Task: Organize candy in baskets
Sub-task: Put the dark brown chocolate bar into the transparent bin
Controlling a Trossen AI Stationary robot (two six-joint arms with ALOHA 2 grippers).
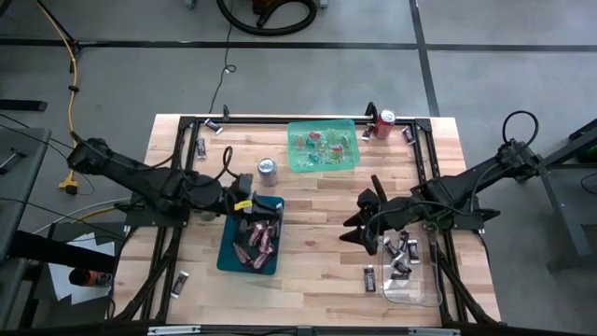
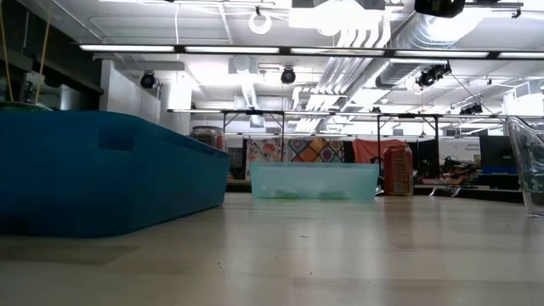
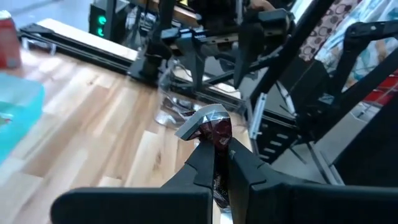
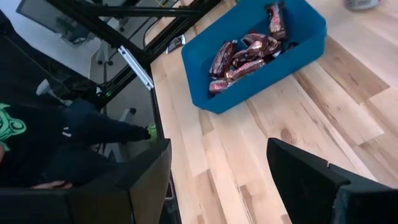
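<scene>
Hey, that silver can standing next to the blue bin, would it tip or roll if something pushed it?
The silver can stands upright, taller than wide, so a high push would likely tip it. Once down, its round body would probably roll across the smooth table. The blue bin might stop it.

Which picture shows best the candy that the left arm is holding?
The left wrist view: the dark red candy sits right there, pinched in the shut left pincer. The high view shows it only small, at that pincer's tip above the teal basket. The other views miss the held candy.
</scene>
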